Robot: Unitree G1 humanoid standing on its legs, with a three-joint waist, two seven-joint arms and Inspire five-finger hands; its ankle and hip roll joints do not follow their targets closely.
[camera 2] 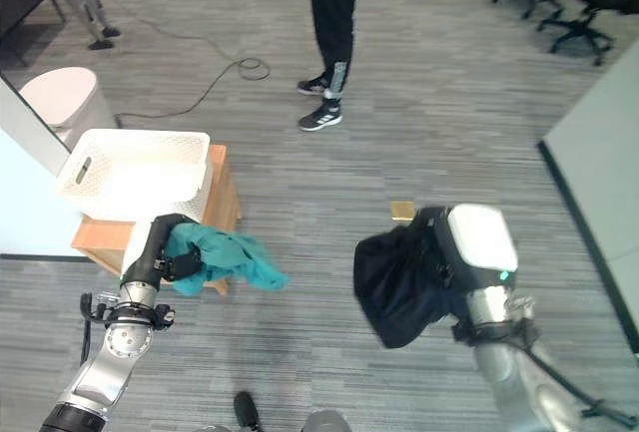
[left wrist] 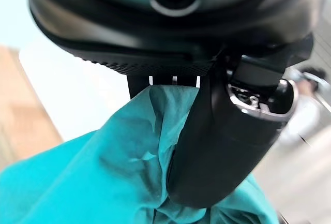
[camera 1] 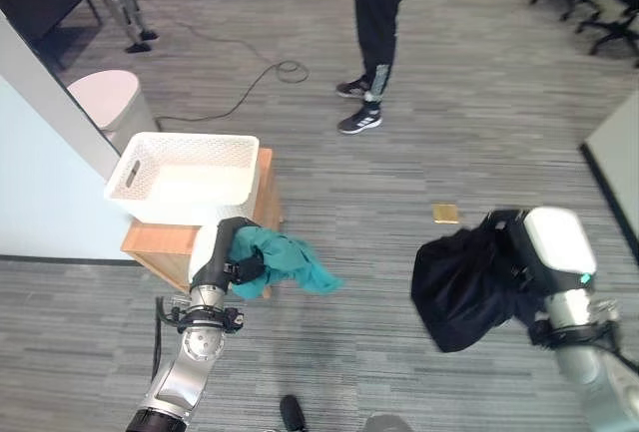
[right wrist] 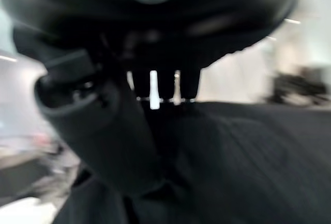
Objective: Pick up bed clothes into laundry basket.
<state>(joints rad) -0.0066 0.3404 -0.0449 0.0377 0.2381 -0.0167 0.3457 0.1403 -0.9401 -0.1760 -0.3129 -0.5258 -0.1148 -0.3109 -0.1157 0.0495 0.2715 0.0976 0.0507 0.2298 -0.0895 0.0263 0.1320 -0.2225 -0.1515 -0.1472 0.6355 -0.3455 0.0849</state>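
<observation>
The left hand (camera 1: 243, 270) is pinching a teal garment (camera 1: 290, 260) in its fingers just beside the laundry basket (camera 1: 186, 175), needing a lift over its rim, while the right hand (camera 2: 439, 252) is clutching a black garment (camera 2: 399, 282).

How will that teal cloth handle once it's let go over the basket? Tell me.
Probably floppy: the teal cloth droops in loose folds from the left hand that pinches it. Likely light, since that pinch carries it. A trailing end may well catch on the rim of the white laundry basket rather than fall inside.
</observation>
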